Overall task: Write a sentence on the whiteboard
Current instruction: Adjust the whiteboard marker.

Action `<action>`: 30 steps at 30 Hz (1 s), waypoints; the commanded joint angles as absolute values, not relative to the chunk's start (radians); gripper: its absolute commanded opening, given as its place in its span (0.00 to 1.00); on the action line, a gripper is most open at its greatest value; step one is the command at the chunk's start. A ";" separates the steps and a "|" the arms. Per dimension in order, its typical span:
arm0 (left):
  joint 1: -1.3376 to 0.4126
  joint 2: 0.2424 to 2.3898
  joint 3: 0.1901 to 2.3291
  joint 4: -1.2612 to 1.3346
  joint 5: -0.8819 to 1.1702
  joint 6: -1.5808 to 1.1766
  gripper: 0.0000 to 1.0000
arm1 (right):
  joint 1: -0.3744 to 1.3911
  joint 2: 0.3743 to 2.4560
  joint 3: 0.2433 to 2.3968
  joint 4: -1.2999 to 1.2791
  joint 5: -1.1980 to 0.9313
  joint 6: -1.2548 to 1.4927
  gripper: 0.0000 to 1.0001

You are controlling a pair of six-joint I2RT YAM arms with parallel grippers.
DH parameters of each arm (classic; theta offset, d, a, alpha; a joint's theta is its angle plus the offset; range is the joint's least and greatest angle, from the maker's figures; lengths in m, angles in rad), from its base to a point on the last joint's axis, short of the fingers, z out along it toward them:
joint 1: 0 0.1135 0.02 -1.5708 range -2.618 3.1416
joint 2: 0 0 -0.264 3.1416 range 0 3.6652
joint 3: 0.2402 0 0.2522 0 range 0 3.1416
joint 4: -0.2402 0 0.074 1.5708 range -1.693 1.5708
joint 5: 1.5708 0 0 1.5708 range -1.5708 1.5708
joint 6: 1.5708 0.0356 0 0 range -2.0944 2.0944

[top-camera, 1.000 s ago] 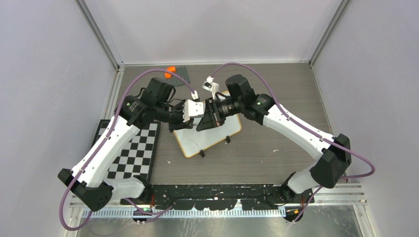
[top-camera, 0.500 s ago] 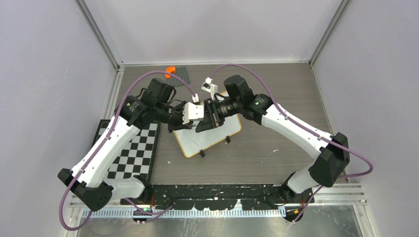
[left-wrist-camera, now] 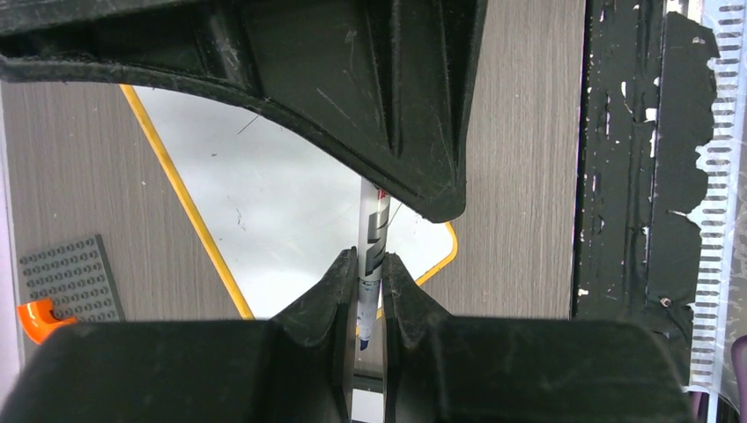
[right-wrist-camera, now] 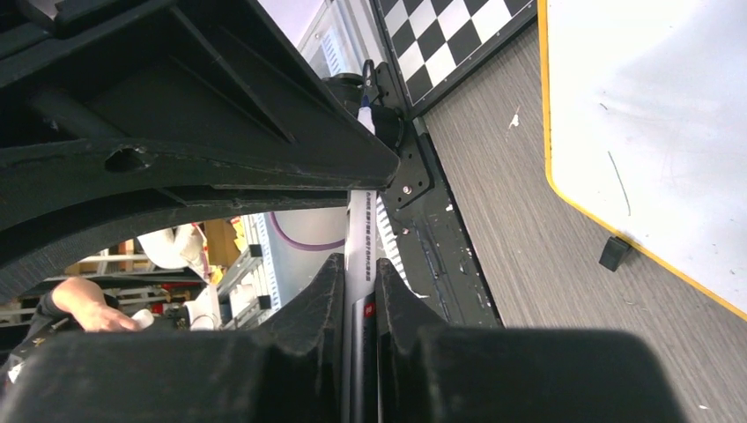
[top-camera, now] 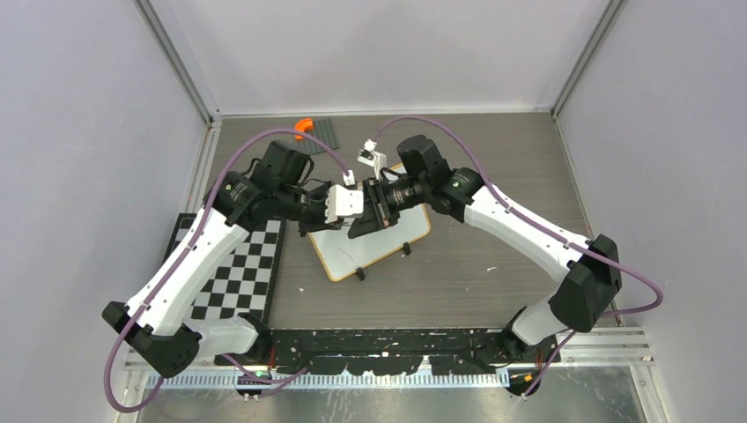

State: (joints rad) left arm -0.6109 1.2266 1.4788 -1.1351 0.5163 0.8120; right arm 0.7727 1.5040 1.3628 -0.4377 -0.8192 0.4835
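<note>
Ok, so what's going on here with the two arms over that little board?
Both arms meet above the whiteboard with one marker gripped between them. The left gripper is shut on one part of it and the right gripper on another. They may be uncapping it or handing it over; I cannot tell which. The whiteboard shows only faint stray marks, with nothing written on it yet.

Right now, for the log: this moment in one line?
left gripper: shut on marker | right gripper: shut on marker | whiteboard: no writing visible
</note>
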 commanded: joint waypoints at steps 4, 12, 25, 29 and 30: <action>-0.606 1.209 1.478 -1.009 0.465 0.813 0.00 | 0.794 1.511 1.386 -0.419 -0.935 0.514 0.00; -0.605 1.197 1.459 -0.971 0.421 0.763 0.39 | 0.782 1.511 1.385 -0.418 -0.960 0.523 0.00; -0.605 1.212 1.478 -0.904 0.368 0.664 0.47 | 0.794 1.512 1.406 -0.498 -0.943 0.448 0.00; -0.585 1.201 1.498 -1.023 0.521 0.600 0.60 | 0.737 1.525 1.464 -0.590 -0.877 0.361 0.00; -0.558 1.197 1.500 -1.044 0.572 0.570 0.62 | 0.720 1.523 1.476 -0.608 -0.862 0.337 0.00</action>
